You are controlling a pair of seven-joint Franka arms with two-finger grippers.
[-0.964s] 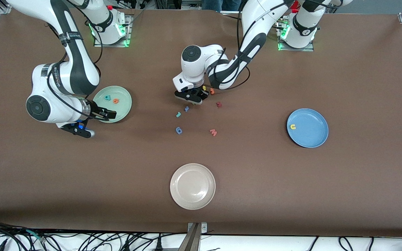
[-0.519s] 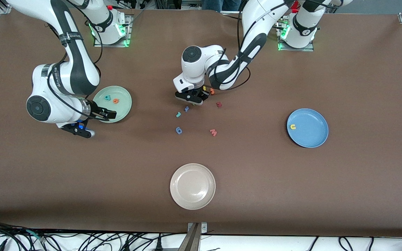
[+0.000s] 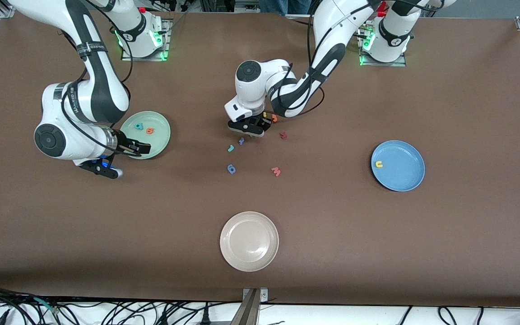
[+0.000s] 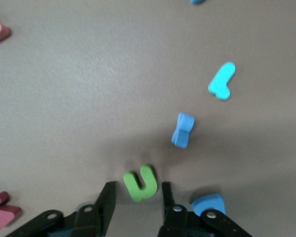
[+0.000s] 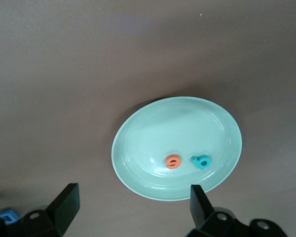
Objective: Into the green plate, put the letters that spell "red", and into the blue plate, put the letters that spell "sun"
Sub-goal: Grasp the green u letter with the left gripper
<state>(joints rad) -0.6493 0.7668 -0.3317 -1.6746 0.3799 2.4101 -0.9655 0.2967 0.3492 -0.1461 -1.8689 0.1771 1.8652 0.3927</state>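
With d (image 3: 138, 126) and e (image 3: 150, 131) in the green plate (image 3: 160, 140) and u (image 3: 378, 164) in the blue plate (image 3: 400, 178), half is done. My left pincer (image 4: 137, 197) straddles n (image 4: 140, 183) on the worktop (image 3: 377, 248), jaws parted, not gripping. My right pincer (image 5: 133, 207) waits wide and empty above the green plate's edge. r (image 3: 230, 148) and s (image 3: 265, 114) remain loose.

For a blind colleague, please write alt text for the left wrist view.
The left gripper has its fingers open around a green n lying on the brown table. Near it lie a teal r, a blue letter, another blue one and pink letters at the edges.
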